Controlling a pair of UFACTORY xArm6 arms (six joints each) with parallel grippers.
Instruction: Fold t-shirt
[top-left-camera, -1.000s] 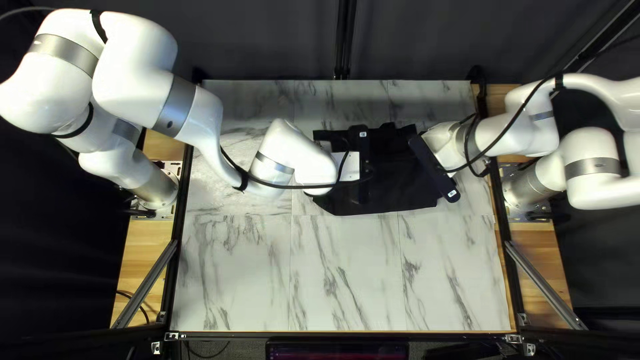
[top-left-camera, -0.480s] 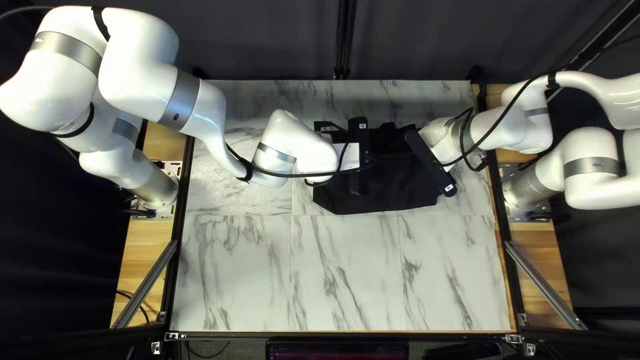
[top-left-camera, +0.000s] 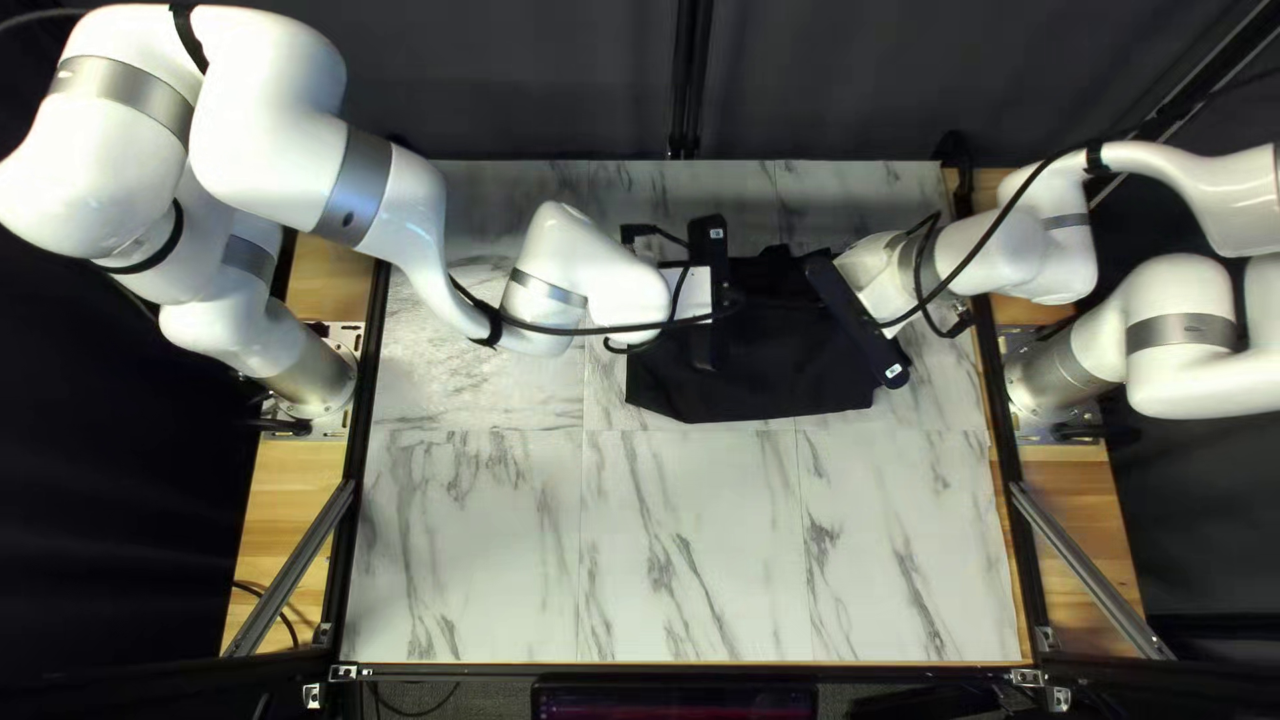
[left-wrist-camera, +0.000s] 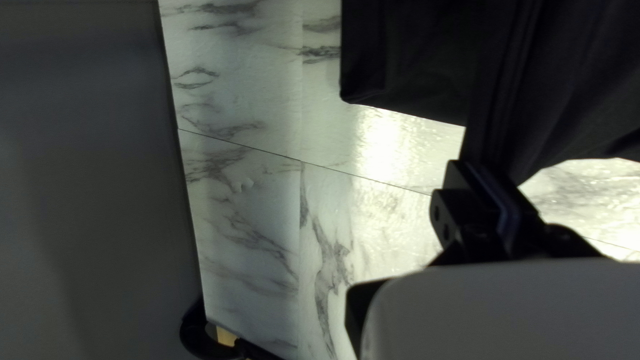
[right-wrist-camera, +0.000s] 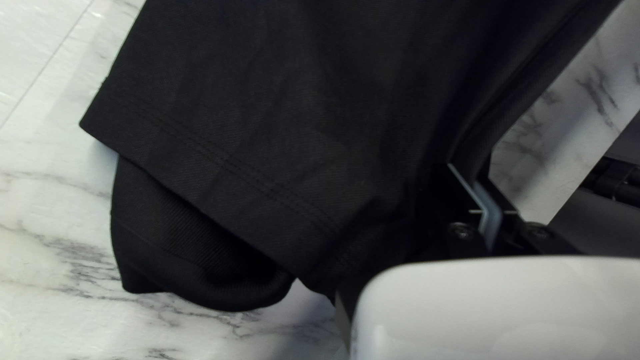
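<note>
In the top left view, my left gripper point(top-left-camera: 710, 294) is over the left end of the black t-shirt point(top-left-camera: 767, 380), and my right gripper point(top-left-camera: 858, 324) is over its right end. The left wrist view shows my left gripper point(left-wrist-camera: 490, 183) shut on a raised, bunched part of the t-shirt point(left-wrist-camera: 567, 87), which hangs above the tabletop. Folds of the t-shirt point(right-wrist-camera: 267, 133) run into my right gripper point(right-wrist-camera: 475, 190), also shut on cloth, with a stitched hem beside it and a ribbed layer underneath. Both fingertips are partly hidden by fabric.
The marble-patterned table point(top-left-camera: 687, 560) stretches toward the near edge in front of the t-shirt. Dark frame bars point(top-left-camera: 350, 534) run along its sides, and a dark curtain point(top-left-camera: 534, 80) hangs behind the far edge. A black cable point(top-left-camera: 574, 330) lies along my left arm.
My left gripper has moved toward the far edge and slightly left. My right gripper has shifted a little the same way. The t-shirt's near edge has drawn slightly toward the far edge.
</note>
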